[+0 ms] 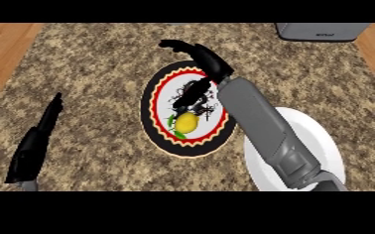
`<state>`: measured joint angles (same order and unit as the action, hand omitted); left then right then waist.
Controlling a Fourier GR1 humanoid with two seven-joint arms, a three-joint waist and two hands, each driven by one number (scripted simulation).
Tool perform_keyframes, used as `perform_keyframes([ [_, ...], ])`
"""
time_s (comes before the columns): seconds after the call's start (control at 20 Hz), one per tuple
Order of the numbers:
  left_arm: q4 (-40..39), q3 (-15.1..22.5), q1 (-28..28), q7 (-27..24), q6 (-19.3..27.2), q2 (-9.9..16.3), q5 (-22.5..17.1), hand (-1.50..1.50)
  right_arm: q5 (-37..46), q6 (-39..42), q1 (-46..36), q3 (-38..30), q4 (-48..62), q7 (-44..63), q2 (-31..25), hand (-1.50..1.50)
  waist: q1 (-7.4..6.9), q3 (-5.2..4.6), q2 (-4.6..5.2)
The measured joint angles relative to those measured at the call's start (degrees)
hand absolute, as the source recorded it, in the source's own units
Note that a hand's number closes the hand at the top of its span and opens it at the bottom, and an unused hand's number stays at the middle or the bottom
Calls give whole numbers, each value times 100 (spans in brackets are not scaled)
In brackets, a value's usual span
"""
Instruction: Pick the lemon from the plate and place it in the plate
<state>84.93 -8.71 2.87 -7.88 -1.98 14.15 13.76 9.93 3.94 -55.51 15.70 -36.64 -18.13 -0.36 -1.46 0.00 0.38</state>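
Counter (95, 79) not bare — lemon (187, 122) mid-plate (157, 129)

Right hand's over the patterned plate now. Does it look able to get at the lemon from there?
Probably yes. The right hand hangs above the patterned plate, just beyond the lemon, which lies uncovered on it. Nothing stands between them; the left hand rests far off.
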Motion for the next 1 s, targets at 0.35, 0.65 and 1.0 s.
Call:
perform_keyframes([
  [0.35,-20,25,-56,-36,53,-54,60,0,-848,712,-278,-1142,717,-366,-647,-150,-24,4,32],
  [0.65,-31,81,-131,-30,4,-71,79,0,-1133,1560,-444,-1692,1534,-1239,-1411,-150,-138,9,89],
  [1.0,28,138,-242,9,-71,-67,80,0,-982,2098,-526,-1809,2155,-2049,-2140,-150,-275,17,154],
])
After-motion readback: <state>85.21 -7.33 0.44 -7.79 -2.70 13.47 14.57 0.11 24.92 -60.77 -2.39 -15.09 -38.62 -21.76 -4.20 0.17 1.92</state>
